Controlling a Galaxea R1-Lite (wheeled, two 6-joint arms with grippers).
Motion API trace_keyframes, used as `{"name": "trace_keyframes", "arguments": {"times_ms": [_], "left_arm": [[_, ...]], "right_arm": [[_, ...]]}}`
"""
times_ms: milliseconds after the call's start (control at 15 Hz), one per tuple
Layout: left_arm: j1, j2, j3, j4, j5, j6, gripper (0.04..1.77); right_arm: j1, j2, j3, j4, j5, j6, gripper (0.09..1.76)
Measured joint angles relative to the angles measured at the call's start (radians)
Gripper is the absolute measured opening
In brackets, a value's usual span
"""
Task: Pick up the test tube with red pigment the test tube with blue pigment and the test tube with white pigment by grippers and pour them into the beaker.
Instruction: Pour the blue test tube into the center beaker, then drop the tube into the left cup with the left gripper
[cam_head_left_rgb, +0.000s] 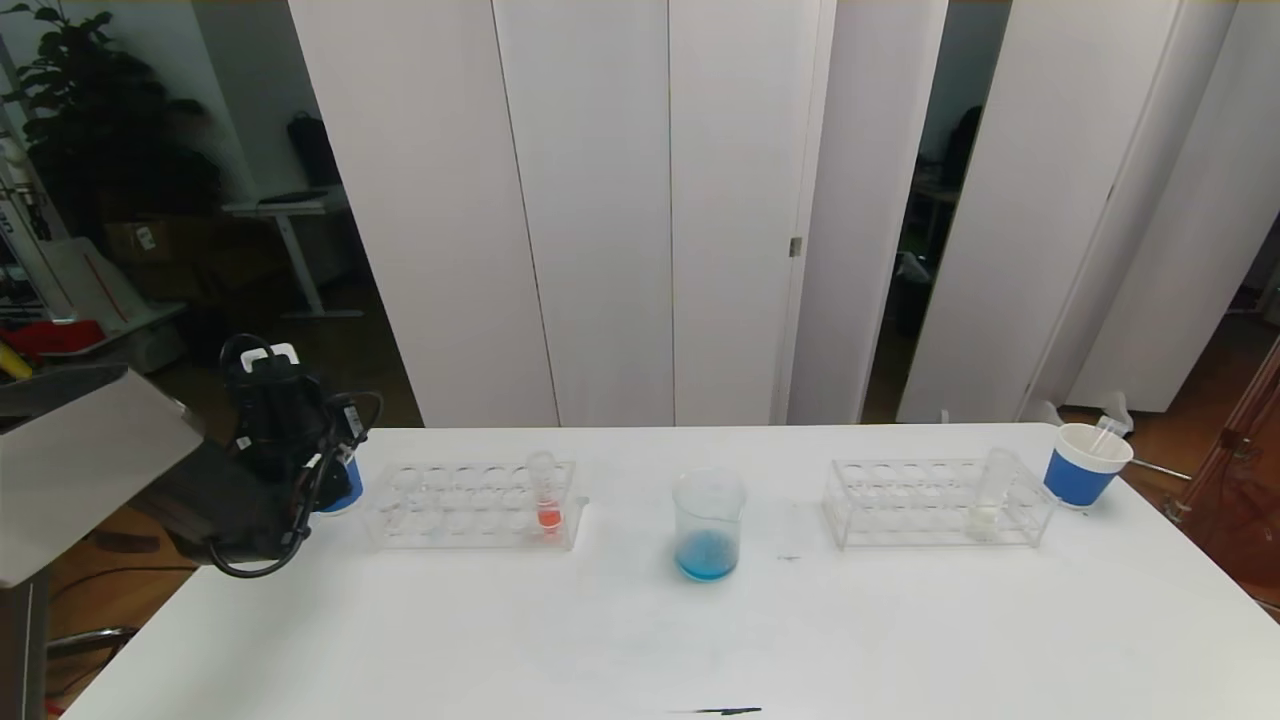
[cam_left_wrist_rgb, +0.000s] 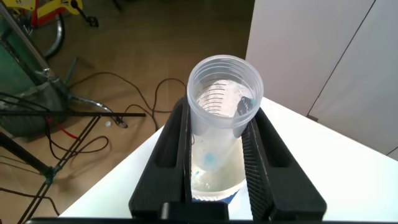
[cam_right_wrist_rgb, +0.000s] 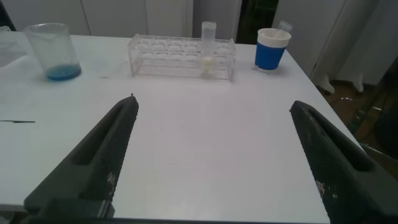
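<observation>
Left pincer sits closest to my head camera, at the worktop's left edge, clenched on an emptied clear tube with a blue smear inside, presumably the test tube with blue pigment, held over the left blue cup; left rack next, one red-tipped tube upright at its right end; beaker mid-worktop, blue pigment already in its base; right rack holds the test tube with white pigment upright near its right end; right blue cup just beyond. Right pincer, out of the head view, hangs released, low over bare worktop, well short of that rack. Judgement: blue pour done, discard in hand; next I drop the spent tube into the cup, then take red or white by its upper wall.
</observation>
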Motion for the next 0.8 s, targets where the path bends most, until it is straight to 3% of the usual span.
{"name": "trace_keyframes", "arguments": {"times_ms": [667,733,800], "left_arm": [[0.012,0.077,-0.013,-0.012,0.003,-0.001,0.56],[0.012,0.076,-0.01,-0.012,0.001,-0.001,0.65],[0.011,0.074,-0.009,-0.012,0.0,0.0,0.88]], "right_arm": [[0.0,0.0,0.0,0.0,0.0,0.0,1.75],[0.0,0.0,0.0,0.0,0.0,0.0,1.75],[0.0,0.0,0.0,0.0,0.0,0.0,1.75]]}}
